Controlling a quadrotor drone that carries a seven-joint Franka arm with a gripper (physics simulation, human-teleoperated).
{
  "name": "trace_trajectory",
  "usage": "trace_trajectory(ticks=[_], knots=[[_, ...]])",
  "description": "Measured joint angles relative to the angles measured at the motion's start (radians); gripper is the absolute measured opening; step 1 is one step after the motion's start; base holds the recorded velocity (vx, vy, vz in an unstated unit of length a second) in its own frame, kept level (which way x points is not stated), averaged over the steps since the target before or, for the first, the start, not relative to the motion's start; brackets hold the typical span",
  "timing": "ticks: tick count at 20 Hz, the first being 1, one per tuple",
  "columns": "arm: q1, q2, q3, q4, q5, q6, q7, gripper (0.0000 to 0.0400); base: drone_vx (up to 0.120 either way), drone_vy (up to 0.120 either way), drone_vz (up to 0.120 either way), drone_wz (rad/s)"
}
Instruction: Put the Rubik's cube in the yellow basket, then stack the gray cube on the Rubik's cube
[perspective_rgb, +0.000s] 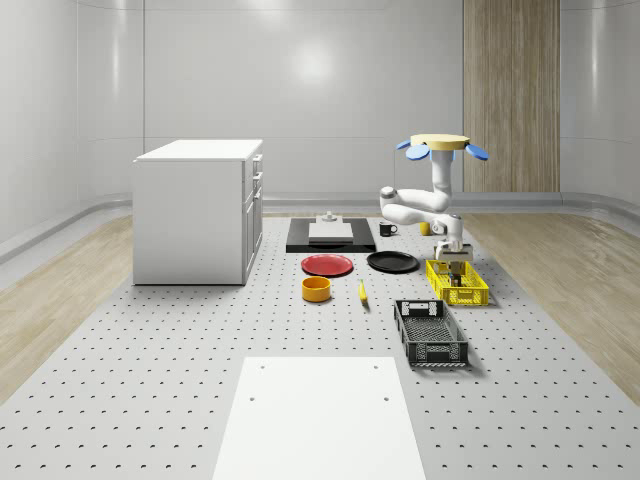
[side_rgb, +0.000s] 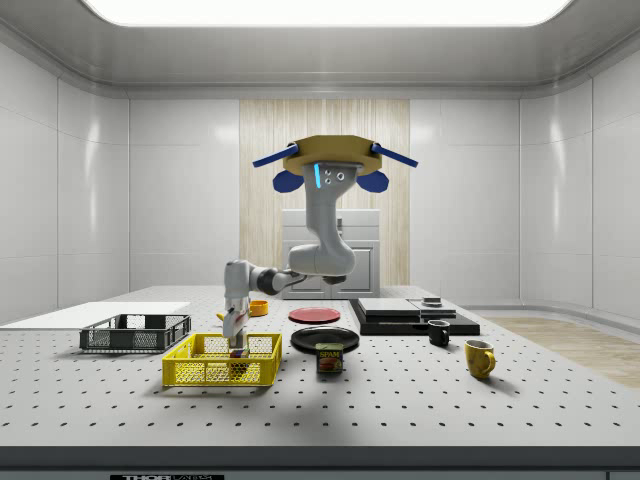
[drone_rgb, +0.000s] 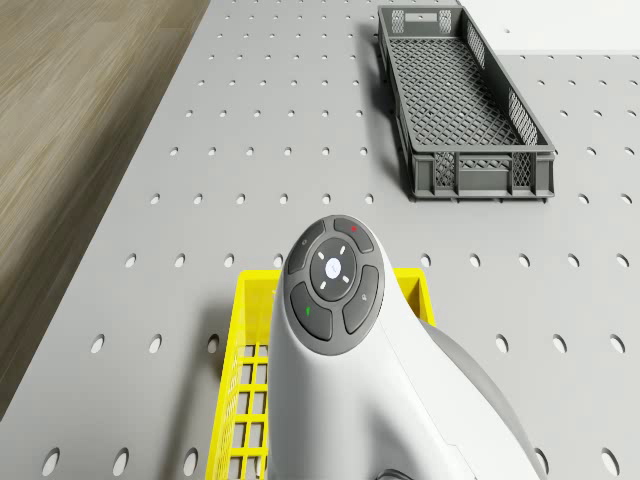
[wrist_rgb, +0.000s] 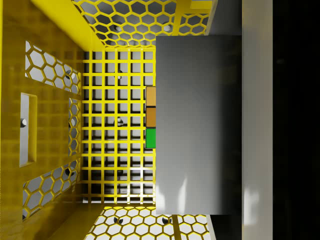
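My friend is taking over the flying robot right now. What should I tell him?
Drone hovers above the table near the yellow basket, arm reaching down into it.
Gripper is inside the basket, shut on the gray cube.
Rubik's cube already lies on the basket floor, peeking out beneath the gray cube.
Done: Rubik's cube in the basket.
Left: set the gray cube squarely on the Rubik's cube, open the fingers, lift away.
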Motion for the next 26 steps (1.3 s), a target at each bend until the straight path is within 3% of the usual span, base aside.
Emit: trace_trajectory(ticks=[8, 11, 14, 26], knots=[[0.011, -0.003, -0.024, -0.007, -0.023, 0.007, -0.002, 0.025, 0.0, 0.0, 0.0, 0.0], [0.014, -0.003, -0.027, -0.009, -0.026, 0.008, -0.003, 0.0329, 0.0, 0.0, 0.0, 0.0], [0.018, -0.002, -0.021, -0.013, -0.02, 0.004, -0.004, 0.0367, 0.0, 0.0, 0.0, 0.0], [0.03, -0.001, 0.048, -0.031, 0.045, -0.02, -0.003, 0.0398, 0.0, 0.0, 0.0, 0.0]])
